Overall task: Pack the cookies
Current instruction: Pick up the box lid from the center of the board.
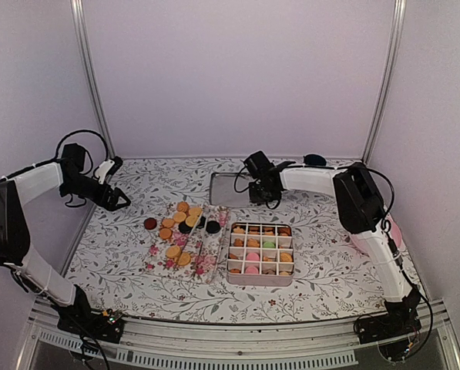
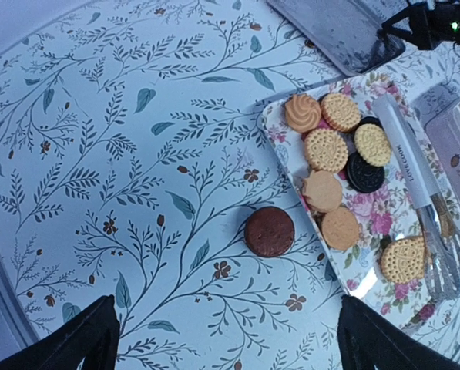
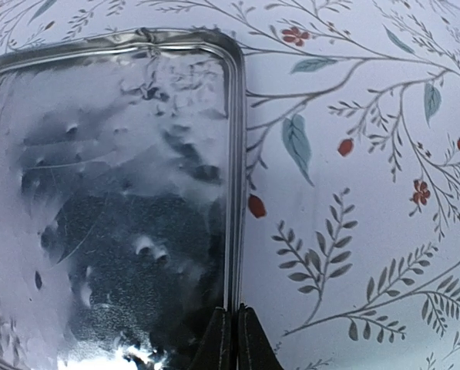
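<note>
Several round cookies (image 1: 182,223), mostly golden with a few black, lie on a floral tray (image 2: 384,223). One brown cookie (image 2: 270,230) lies on the tablecloth just left of the tray. A divided tin box (image 1: 261,283) holds cookies in its cells. My left gripper (image 2: 230,339) hangs open above the cloth, near the brown cookie, with nothing between its fingers. My right gripper (image 3: 236,339) is shut on the right rim of the flat metal lid (image 3: 114,193), which lies behind the box.
Metal tongs (image 2: 414,181) lie on the floral tray beside the cookies. A pink plate (image 1: 395,231) sits at the right, partly behind my right arm. A dark object (image 1: 314,159) lies at the back right. White walls enclose the table.
</note>
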`<state>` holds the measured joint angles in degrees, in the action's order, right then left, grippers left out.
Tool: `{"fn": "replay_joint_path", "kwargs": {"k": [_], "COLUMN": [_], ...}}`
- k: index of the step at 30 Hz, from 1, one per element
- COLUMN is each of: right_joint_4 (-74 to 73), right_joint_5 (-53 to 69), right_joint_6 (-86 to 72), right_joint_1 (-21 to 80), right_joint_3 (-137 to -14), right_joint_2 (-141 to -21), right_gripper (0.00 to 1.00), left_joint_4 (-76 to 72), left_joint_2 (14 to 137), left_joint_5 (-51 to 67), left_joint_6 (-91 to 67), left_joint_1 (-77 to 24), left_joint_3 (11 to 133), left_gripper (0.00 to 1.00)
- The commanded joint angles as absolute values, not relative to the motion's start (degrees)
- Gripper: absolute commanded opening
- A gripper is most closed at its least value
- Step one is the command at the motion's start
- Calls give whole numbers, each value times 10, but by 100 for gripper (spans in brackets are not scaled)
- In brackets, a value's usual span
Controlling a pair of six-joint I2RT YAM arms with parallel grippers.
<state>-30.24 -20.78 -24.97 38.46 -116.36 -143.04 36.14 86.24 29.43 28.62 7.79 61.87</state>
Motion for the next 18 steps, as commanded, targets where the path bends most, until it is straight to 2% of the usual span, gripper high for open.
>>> {"fn": "replay_joint_path", "kwargs": {"k": [1, 10, 18], "right_joint_4": [-336, -284, -119], "right_joint_5": [-201, -195, -188], "right_joint_6": [-271, -324, -345], "right_joint_1": [366, 355, 354], "right_joint_3": [-1105, -1042, -899], "right_joint_2": [-1391, -1316, -1175], "right_gripper": [2, 0, 0], "left_joint_4": [354, 379, 397], "left_joint_2": [863, 886, 926], "left_joint_5": [319, 354, 396], "left_joint_6": [275, 267, 235], "left_joint_1": [83, 70, 1], "left_joint_3": [628, 672, 732], "left_gripper": [99, 99, 99]}}
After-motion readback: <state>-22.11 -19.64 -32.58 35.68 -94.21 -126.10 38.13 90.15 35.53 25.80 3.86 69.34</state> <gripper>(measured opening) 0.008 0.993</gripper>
